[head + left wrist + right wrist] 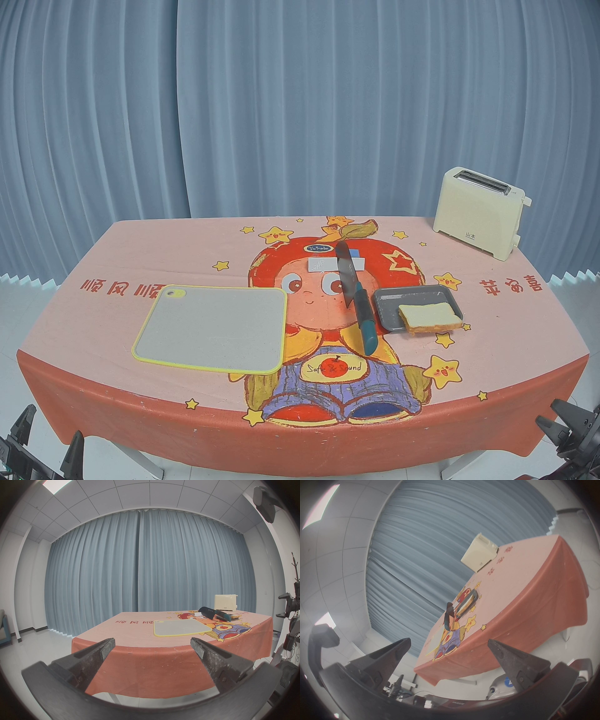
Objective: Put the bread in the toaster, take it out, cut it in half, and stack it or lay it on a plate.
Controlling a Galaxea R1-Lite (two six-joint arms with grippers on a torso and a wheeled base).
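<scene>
A table (156, 250) stands in front of a blue curtain (300, 106). It has a pink cloth with a big cartoon picture on it.

The bread (430, 317) is one slice. It lies in a dark grey tray (400, 301) on the right side of the table, at the tray's near right corner. The toaster (480, 212) is cream colored. It stands at the far right of the table, well apart from the tray. Its slots on top have nothing in them.

A knife (355, 297) with a blue-green handle is in the middle of the table, just to the left of the tray. Its handle points to the near side and its dark blade points to the far side. A grey cutting board (212, 328) with a yellow edge lies flat to the left of the knife.

The left gripper (152, 641) is low, off the near left side of the table. Its fingers are spread apart and hold nothing. The right gripper (448, 641) is low, off the near right side. Its fingers are spread apart too, and hold nothing.
</scene>
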